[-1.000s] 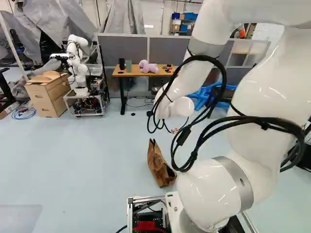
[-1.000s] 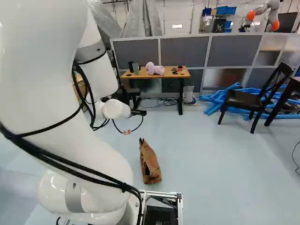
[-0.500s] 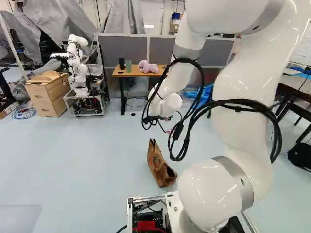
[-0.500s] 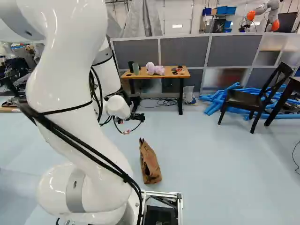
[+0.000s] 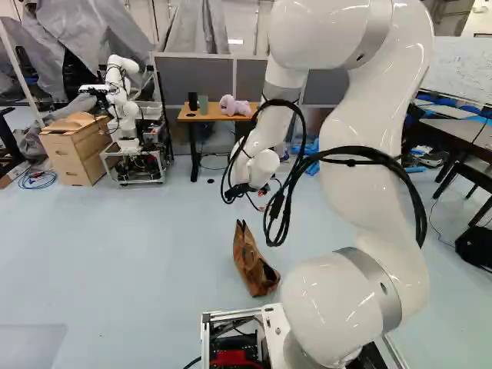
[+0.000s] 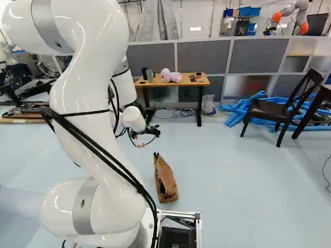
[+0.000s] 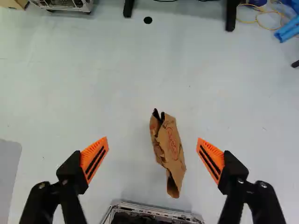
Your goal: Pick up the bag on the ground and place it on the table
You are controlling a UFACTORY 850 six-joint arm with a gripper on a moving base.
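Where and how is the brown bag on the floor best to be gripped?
Probably the brown bag is best pinched across its middle, from above, one finger on each long side: it lies long and narrow on the floor, and the open gripper faces down toward it.

The top edge of the left base view cut off the white arm's [image 5: 377, 115] upper bend, and its right edge cropped the whiteboard [image 5: 461, 73]. The arm hid part of the blue tubes [image 6: 240, 109] there. Some items [image 6: 195, 78] on the wooden desk [image 6: 155, 83] were too small to name — and the brown paper bag's [image 7: 170, 142] inside was too dark to make out.
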